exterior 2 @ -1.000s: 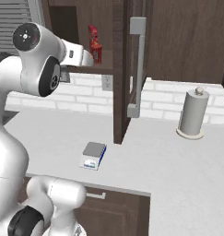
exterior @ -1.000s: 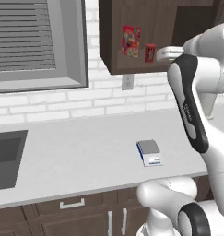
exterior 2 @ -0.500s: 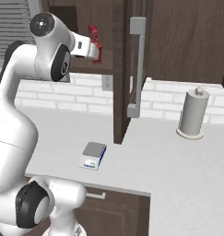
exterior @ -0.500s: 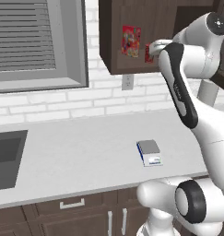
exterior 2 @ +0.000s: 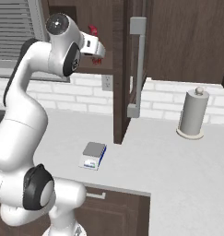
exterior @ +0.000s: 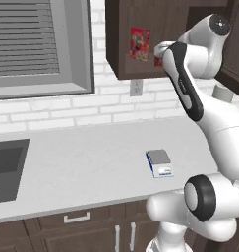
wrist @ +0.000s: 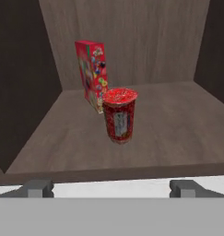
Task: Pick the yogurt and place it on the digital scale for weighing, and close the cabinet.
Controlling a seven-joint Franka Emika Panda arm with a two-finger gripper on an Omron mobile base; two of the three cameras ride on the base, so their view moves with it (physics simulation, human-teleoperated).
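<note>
Nothing is done yet: the yogurt (wrist: 119, 115) stands ungrasped on the cabinet (exterior: 122, 39) shelf, faced by the open, empty hand (wrist: 111, 188); the digital scale (exterior: 159, 163) is bare and the cabinet is unclosed.

Even, flat rendered light, dim inside the cabinet (wrist: 132, 41), soft shadows, no glare, slightly blurry, low-resolution textures

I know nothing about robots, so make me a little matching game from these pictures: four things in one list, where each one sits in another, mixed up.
Things:
1. yogurt
2. digital scale
3. colourful box
4. paper towel roll

Places:
A. on the counter, by the brick wall
B. cabinet shelf, nearest the gripper
C. cabinet shelf, behind the cup
D. on the counter, near its front edge

Pairs: 1-B, 2-D, 3-C, 4-A
</note>
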